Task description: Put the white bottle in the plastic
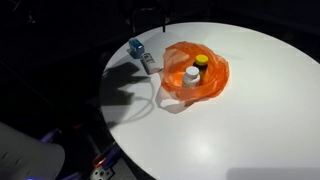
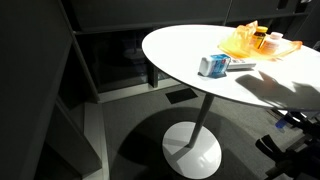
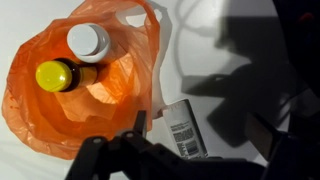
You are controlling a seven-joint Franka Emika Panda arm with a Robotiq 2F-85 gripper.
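Observation:
The orange plastic bag [image 1: 213, 86] lies open on the white round table [image 1: 260, 120]. It also shows in the wrist view [image 3: 40, 120] and in an exterior view [image 2: 238, 42]. A white-capped bottle [image 1: 190, 73] stands inside it, seen from above in the wrist view [image 3: 88, 40]. A yellow-capped amber bottle [image 3: 55, 75] stands next to it in the bag. My gripper [image 3: 200, 126] is open and empty. It hovers above the table just beside the bag, over a small white labelled tube [image 3: 181, 130]. The gripper shows darkly at the top edge of each exterior view.
A blue and white box [image 1: 136, 47] sits near the table's edge, also in an exterior view [image 2: 212, 66]. The white tube [image 1: 148, 63] lies beside it. The arm's shadow falls on the table [image 3: 240, 85]. The surroundings are dark, with a pedestal base [image 2: 192, 150] below.

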